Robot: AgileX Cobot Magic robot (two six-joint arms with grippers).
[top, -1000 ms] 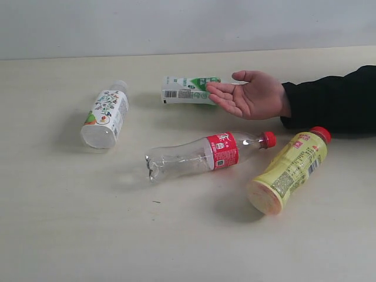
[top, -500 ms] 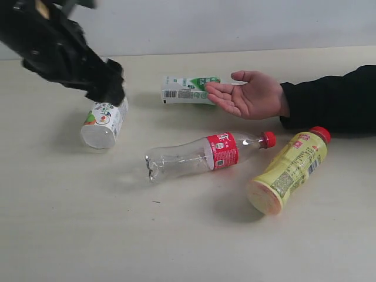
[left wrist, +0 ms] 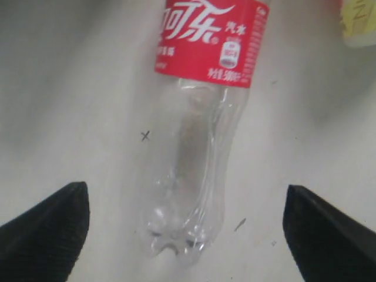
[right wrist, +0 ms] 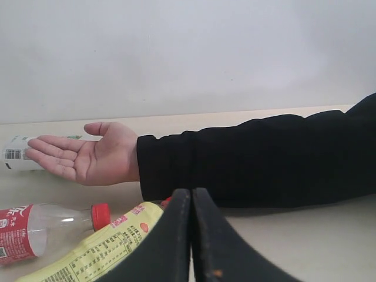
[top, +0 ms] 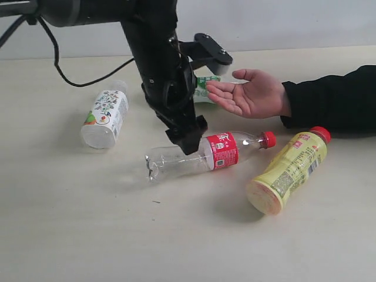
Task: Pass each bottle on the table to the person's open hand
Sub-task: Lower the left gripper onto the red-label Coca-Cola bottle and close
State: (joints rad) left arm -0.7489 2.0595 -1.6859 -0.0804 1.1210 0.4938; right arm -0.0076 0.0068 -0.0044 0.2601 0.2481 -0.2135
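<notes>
Black and wide open, the left pincer [left wrist: 183,197] hangs just over the clear bottle [top: 170,161], with 1 finger [left wrist: 50,229] on each side of its see-through end, not touching it. That bottle lies flat on its side on the pale tabletop [top: 88,229]. It has a red label round its middle and a red cap near the yellow bottle [top: 288,170]. The left arm [top: 158,59] comes down over it from the left of the outside view. The right pincer [right wrist: 190,200] is closed tight, its 2 fingers pressed together with nothing between them, held well above the table. The yellow bottle lies on its side too, with its red cap close to the black sleeve [top: 335,97]. The open hand [top: 252,94] comes out of that sleeve with the palm showing, near the clear bottle's cap. A white bottle with a green label [right wrist: 17,154] lies flat right by the hand's fingertips [top: 210,89], partly hidden behind the left arm. A white bottle with flowers [top: 106,117] lies on its side, well apart from the other 3.
</notes>
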